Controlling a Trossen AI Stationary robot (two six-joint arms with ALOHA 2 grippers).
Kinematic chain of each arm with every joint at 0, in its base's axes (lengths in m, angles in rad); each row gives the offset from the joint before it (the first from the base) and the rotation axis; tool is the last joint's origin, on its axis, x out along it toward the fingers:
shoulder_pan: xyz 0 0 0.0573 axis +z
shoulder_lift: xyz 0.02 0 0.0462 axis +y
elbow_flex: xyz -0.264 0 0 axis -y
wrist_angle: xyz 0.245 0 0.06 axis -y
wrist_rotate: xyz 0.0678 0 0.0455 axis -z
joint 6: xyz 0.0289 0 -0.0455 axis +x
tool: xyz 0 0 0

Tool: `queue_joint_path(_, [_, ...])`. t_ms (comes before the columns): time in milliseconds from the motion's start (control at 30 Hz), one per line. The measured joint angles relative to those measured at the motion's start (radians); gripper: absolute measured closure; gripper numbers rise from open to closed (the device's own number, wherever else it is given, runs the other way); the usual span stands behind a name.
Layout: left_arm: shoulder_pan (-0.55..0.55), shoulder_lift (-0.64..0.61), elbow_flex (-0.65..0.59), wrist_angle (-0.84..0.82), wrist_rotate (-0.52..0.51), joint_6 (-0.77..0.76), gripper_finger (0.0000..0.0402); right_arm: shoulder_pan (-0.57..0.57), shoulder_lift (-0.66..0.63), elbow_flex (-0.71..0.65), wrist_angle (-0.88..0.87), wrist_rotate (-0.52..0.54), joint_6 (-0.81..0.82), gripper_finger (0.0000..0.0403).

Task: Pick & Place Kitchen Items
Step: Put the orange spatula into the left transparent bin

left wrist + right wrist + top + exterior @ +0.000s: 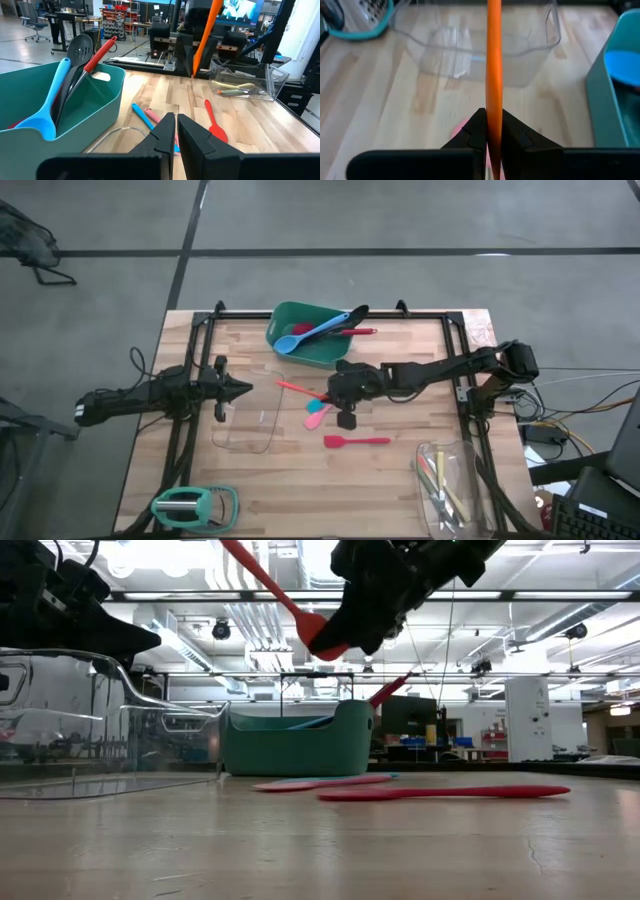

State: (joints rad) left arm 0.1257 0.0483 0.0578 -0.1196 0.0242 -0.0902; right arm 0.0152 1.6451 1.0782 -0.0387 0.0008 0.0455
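Far left, the left gripper (pixel 243 390) hangs over the table's left side, fingers pressed together on nothing, tip aimed at the clear glass tray (pixel 247 430) just beside it. Moving right: the orange spatula (pixel 298 389) is up off the wood, clenched at its head end in the right gripper (pixel 335 394), its long axis slanting with the handle pointing away toward the left arm and upward. Below it lie a pink spatula (pixel 320 405) and a teal one (pixel 313 420), then the red spatula (pixel 356 442), lying flat, handle pointing right. Behind them, the green tub (pixel 318 352) holds a blue spoon (pixel 318 333), black slotted spoon (pixel 356 312) and red-handled utensil (pixel 357 332).
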Motion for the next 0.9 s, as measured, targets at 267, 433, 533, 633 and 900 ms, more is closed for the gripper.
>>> queue_joint_path(267, [0.000,0.000,0.000,0.000,0.000,0.000,0.0376,-0.013,0.001,-0.025,0.127,0.003,-0.053,0.0381])
queue_joint_path(433, [0.000,0.000,0.000,0.000,0.000,0.000,0.0376,-0.019,0.001,-0.074,0.283,0.002,-0.075,0.0381])
queue_joint_path(533, [0.000,0.000,0.000,0.000,0.000,0.000,0.0376,-0.019,0.001,-0.095,0.353,0.002,-0.072,0.0381])
queue_joint_path(633, [0.000,0.000,0.000,0.000,0.000,0.000,0.0376,-0.019,0.001,-0.119,0.410,0.002,-0.075,0.0381])
queue_joint_path(900, [0.000,0.002,-0.006,0.042,0.001,-0.040,0.0376,-0.018,0.001,-0.149,0.506,0.002,-0.075,0.0380])
